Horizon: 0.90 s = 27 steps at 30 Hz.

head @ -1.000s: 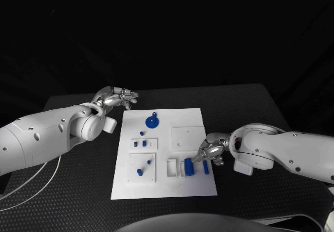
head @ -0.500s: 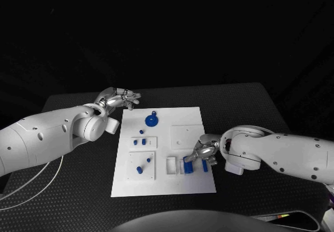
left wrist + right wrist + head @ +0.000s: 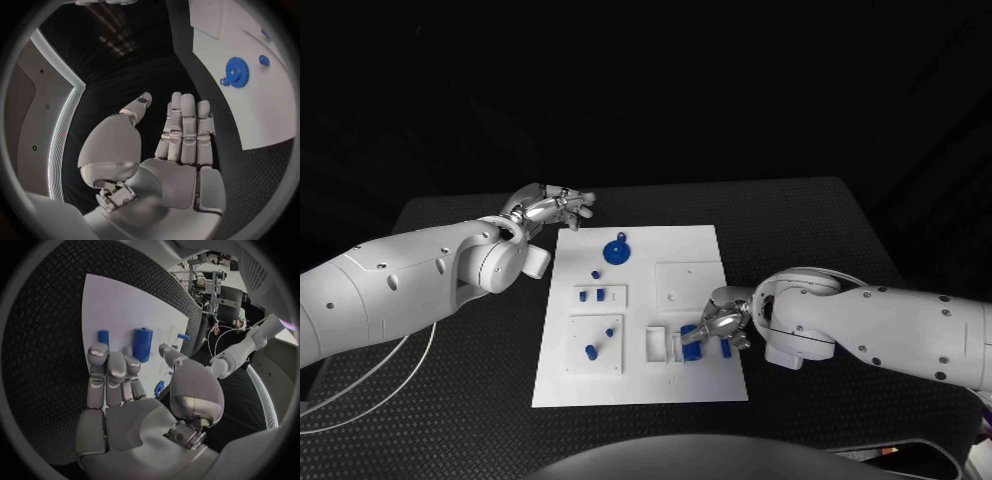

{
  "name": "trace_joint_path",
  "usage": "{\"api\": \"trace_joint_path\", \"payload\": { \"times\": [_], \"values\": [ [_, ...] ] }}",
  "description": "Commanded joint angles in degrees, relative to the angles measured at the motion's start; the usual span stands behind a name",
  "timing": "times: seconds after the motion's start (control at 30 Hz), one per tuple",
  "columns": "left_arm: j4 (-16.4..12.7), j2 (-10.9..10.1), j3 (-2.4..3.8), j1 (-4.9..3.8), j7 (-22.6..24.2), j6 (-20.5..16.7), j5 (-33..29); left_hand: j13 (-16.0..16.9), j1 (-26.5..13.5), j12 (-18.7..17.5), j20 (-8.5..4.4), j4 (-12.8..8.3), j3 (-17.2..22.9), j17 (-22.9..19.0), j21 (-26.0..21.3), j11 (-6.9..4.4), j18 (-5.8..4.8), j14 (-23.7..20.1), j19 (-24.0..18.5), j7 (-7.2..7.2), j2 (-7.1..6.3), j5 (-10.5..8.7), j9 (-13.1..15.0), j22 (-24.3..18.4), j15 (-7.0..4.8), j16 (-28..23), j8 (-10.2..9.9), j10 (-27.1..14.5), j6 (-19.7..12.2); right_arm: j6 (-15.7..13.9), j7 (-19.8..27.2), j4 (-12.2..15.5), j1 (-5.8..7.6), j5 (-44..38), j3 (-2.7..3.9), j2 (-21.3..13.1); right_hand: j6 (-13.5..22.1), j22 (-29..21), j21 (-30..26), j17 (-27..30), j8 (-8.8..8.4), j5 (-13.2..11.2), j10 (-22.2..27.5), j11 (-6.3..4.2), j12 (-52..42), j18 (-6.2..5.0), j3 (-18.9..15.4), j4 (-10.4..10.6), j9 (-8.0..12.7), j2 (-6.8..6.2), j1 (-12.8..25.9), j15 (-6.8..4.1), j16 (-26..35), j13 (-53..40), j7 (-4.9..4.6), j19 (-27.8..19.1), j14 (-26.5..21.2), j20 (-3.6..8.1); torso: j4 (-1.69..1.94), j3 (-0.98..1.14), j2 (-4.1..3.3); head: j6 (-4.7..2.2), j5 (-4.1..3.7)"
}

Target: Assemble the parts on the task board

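The white task board [image 3: 640, 310] lies in the middle of the black table [image 3: 834, 220]. Some blue parts sit in its slots, but a blue gear [image 3: 616, 248] and a blue cylinder [image 3: 142, 344] look loose, so much seems left. The right robot hand [image 3: 720, 325] hovers over the cylinder, fingers apart, holding nothing. The left robot hand [image 3: 551, 206] waits beside the board's far corner, partly open.
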State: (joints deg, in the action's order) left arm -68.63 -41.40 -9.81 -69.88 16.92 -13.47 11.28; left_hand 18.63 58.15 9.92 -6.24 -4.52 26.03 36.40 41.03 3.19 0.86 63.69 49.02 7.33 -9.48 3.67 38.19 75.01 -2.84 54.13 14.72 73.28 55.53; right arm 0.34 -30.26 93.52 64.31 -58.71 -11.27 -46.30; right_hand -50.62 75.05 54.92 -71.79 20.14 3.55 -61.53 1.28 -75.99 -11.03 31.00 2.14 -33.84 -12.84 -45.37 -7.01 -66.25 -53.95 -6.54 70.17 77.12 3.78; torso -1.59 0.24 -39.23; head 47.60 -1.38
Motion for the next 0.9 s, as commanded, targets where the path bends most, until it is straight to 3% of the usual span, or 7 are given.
{"api": "trace_joint_path", "payload": {
  "times": [0.03, 0.3, 0.57, 0.7, 0.8, 0.9],
  "values": [
    [-0.2, 0.1, 0.03, 0.02, 1.0, 1.1, -0.5, -0.1, -0.8, -0.3, -2.28, 0.2, -0.3, 0.1, -0.4, -0.04, 0.51, -0.3, -0.5, 0.03, 0.04, -0.25, 0.1, 0.9, -0.07, -0.3, -0.3, -0.4, -0.2, 2.1, -0.6, -0.1, -0.26, -1.4, -0.09, 0.2, -6.7, 0.8, 0.2, 0.1, -0.28, -0.2, 2.6, -2.62, 0.3, -3.97, 0.0, 0.4, 0.1, -0.01, 0.6, -0.39, -0.3, -0.1, 1.55, -0.4, 0.0, -0.09, 0.1, -0.17, 0.56, 0.21, 0.14],
    [-0.3, 0.1, -0.02, 0.02, 0.9, 1.3, -0.5, -0.1, -0.9, -0.3, -2.28, 0.3, -0.3, 0.1, -0.4, -0.04, 0.53, -0.3, -0.5, 0.03, 0.12, -0.24, 0.1, 0.9, -0.07, -0.3, -0.3, -0.4, -0.2, 2.3, -0.8, -0.4, -0.66, -1.5, -0.23, 1.0, -7.2, 0.8, 0.4, 0.1, -0.37, -0.3, 2.3, -2.75, 0.3, -3.97, 0.1, 0.4, 0.2, 0.53, 0.5, -0.49, -0.4, -0.2, 1.69, -0.5, 0.0, -0.14, 0.14, -0.45, 0.84, 0.56, 0.3],
    [-0.6, 0.0, -0.03, 0.02, 0.8, 1.4, -0.5, -0.1, -0.9, -0.3, -2.29, 0.3, -0.3, 0.1, -0.4, -0.04, 0.55, -0.3, -0.5, 0.03, 0.19, -0.22, 0.1, 0.9, -0.07, -0.3, -0.3, -0.4, -0.2, 2.2, -0.9, -1.8, -1.25, -2.6, -0.49, 2.3, -7.6, 0.8, 0.8, 0.4, -0.76, -0.3, 2.0, -2.81, 0.6, -3.97, 0.0, -0.7, 0.5, 1.73, -0.1, -0.53, -0.6, -0.3, 1.75, -0.7, -0.1, -0.32, 0.23, -0.39, 0.73, 0.91, 0.63],
    [-0.8, -0.1, -0.03, 0.02, 0.8, 1.4, -0.5, -0.1, -0.9, -0.3, -2.28, 0.4, -0.3, 0.1, -0.4, -0.04, 0.55, -0.4, -0.5, 0.03, 0.22, -0.22, 0.1, 0.9, -0.07, -0.3, -0.3, -0.4, -0.2, 1.7, -0.8, -2.4, -1.51, -2.8, -0.69, 2.9, -7.8, 0.8, 0.9, 0.5, -1.0, 0.0, 1.9, -2.8, 0.8, -3.97, -0.2, -1.1, 0.6, 1.35, -0.2, -0.52, -0.6, -0.4, 1.74, -0.8, -0.1, -0.43, 0.2, -0.37, 0.73, 1.26, 0.66],
    [-0.8, -0.1, -0.03, 0.02, 0.7, 1.4, -0.5, -0.1, -0.9, -0.3, -2.28, 0.4, -0.3, 0.1, -0.4, -0.04, 0.55, -0.4, -0.5, 0.03, 0.23, -0.22, 0.1, 0.9, -0.06, -0.3, -0.3, -0.4, -0.2, 2.1, -0.8, -2.9, -1.54, -2.7, -0.7, 3.1, -8.0, 0.8, 0.9, 0.7, -1.16, -0.1, 1.8, -2.81, 0.9, -3.97, 0.1, -1.5, 0.7, 2.21, -0.4, -0.51, -0.6, -0.5, 1.75, -0.9, -0.2, -0.5, 0.15, -0.36, 0.75, 1.39, 0.75],
    [-0.8, -0.2, -0.03, 0.01, 0.7, 1.4, -0.5, -0.1, -0.9, -0.3, -2.28, 0.4, -0.3, 0.1, -0.4, -0.04, 0.56, -0.4, -0.5, 0.03, 0.24, -0.22, 0.1, 0.9, -0.06, -0.3, -0.4, -0.4, -0.2, 2.6, -0.9, -3.1, -1.54, -2.5, -0.7, 3.2, -8.1, 0.7, 1.0, 0.9, -1.26, -0.2, 1.8, -2.81, 1.0, -3.97, 0.5, -1.7, 0.8, 2.2, -0.6, -0.5, -0.5, -0.6, 1.76, -1.0, -0.3, -0.56, 0.09, -0.39, 0.79, 1.56, 0.73]
  ]
}}
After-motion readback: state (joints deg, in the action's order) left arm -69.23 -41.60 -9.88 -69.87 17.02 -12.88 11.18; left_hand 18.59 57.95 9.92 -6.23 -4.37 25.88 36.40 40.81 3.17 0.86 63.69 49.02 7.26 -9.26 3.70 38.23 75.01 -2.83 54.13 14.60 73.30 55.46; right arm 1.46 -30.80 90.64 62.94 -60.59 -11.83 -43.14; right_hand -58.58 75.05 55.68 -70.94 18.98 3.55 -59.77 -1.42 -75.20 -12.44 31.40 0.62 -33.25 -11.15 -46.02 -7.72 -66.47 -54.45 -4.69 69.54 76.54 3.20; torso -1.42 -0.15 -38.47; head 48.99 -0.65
